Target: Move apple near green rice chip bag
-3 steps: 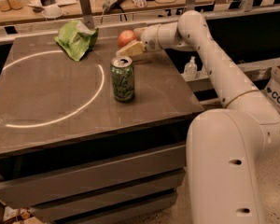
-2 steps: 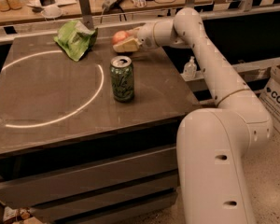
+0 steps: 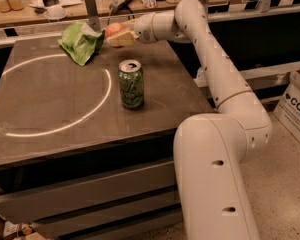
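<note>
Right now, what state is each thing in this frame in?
apple: held in the gripper, just right of the chip bag.
chip bag: crumpled, lying at the back of the table, not gripped.
soda can: upright, standing free, nearer the front than the apple.
gripper: shut on the apple, over the table's back edge.

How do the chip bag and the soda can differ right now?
The green rice chip bag is crumpled and lies slumped near the back edge of the table; the soda can is a smooth cylinder, upright, mid-table. The bag is right beside the gripper, shut on the apple; the can stands apart, nearer the camera. Both are green.
</note>
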### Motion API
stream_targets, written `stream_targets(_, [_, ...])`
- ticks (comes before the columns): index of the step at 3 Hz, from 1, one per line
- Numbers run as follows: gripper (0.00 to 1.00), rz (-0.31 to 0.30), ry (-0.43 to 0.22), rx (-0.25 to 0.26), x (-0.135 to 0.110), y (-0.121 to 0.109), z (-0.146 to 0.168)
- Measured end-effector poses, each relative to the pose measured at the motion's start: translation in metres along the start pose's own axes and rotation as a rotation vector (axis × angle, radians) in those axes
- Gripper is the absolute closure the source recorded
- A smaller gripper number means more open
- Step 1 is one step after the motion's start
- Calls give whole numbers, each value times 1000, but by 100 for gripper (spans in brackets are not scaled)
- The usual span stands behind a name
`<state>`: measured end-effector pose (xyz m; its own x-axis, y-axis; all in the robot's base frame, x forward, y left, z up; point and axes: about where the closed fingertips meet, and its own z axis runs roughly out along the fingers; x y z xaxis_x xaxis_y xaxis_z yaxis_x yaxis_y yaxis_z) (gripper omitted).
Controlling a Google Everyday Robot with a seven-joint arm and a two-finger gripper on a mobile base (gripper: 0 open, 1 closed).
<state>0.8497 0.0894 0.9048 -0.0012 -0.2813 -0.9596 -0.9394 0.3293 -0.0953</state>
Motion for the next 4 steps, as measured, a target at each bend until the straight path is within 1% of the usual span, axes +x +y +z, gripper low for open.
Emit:
stream_targets(1, [100, 19, 35, -64, 6, 17, 18])
stream_targets(2, [94, 42, 87, -110, 23, 28, 27])
stream_targets(3, [71, 59, 134, -117, 40, 30, 33])
stream_targets(4, [48, 48, 167, -91, 50, 26, 39])
